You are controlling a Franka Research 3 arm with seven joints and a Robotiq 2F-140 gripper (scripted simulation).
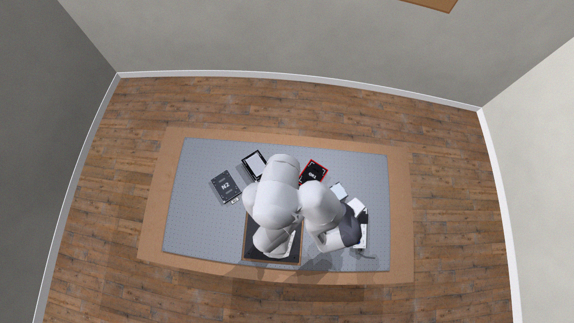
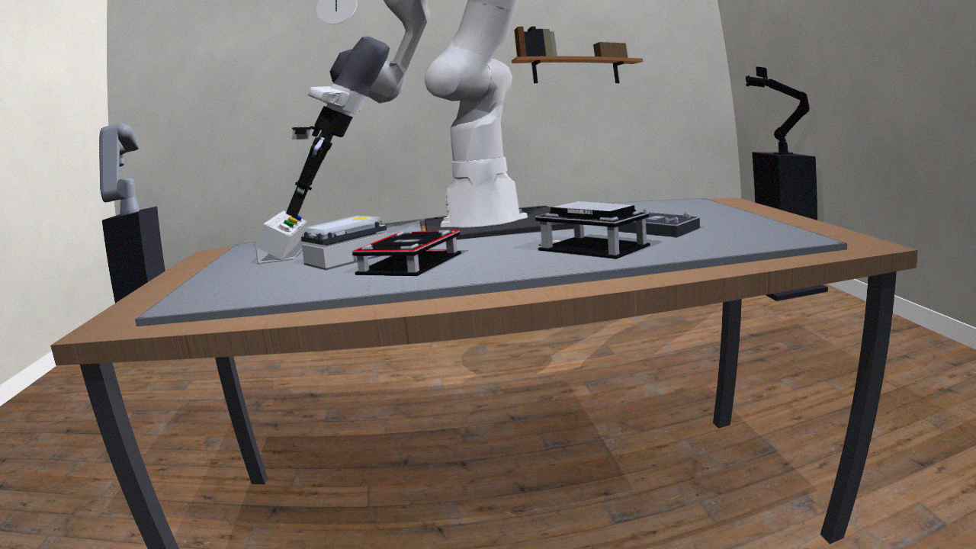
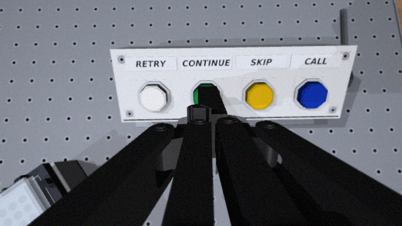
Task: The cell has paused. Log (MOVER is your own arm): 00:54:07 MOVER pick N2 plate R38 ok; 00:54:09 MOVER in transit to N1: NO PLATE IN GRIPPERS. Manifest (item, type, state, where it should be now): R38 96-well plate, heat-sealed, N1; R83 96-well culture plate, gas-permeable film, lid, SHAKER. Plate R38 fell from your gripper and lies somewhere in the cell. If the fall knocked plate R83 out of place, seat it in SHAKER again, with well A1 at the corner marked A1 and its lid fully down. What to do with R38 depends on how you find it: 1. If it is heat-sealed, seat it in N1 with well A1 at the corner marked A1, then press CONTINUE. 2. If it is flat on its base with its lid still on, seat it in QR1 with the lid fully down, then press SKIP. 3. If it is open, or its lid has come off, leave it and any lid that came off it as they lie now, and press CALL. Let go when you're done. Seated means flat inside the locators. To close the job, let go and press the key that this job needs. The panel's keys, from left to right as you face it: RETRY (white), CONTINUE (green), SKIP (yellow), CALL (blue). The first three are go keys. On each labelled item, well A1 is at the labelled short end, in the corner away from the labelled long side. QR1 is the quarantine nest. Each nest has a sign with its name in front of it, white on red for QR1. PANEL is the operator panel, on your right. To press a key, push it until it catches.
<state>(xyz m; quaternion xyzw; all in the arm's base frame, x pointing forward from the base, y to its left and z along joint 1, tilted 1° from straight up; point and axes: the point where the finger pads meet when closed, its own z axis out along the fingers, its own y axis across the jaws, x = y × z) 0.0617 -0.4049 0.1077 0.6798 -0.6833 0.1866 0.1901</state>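
With twelve straight out from the arm's foot, the wooden table [image 1: 152,200] [image 2: 477,324] carries a grey perforated board [image 1: 192,224] [image 2: 225,290] [image 3: 63,25]. The white arm [image 1: 276,192] [image 2: 477,136] leans toward three o'clock.

At eleven, a raised nest [image 1: 244,161] [image 2: 611,240] on posts bears a dark-sided plate [image 1: 254,164] [image 2: 592,209] with a flat pale top; its name is too small to read. The low nest N2 [image 1: 230,182] [image 2: 672,223] lies nearer ten, bare of any plate. The red-edged QR1 [image 1: 317,168] [image 2: 361,252] stands at one, its locators bare too. Around two, a light box [image 2: 327,254] supports a clear-topped plate [image 1: 338,191] [image 2: 346,229] [image 3: 19,204] — I cannot read its name or tell whether its lid is fully down.

The gripper [image 1: 362,218] [image 2: 293,213] [image 3: 206,101] reaches down to the white panel [image 1: 363,233] [image 2: 276,239] [image 3: 232,73] at three. Its fingers are together with nothing between them, their tips over the green CONTINUE key [image 2: 287,223] [image 3: 196,95] and covering much of it; whether the key has caught is unclear. On the panel, the yellow SKIP key [image 2: 293,219] [image 3: 259,96], blue CALL key [image 2: 298,217] [image 3: 313,95] and white RETRY key [image 3: 152,98] are uncovered in the wrist view.
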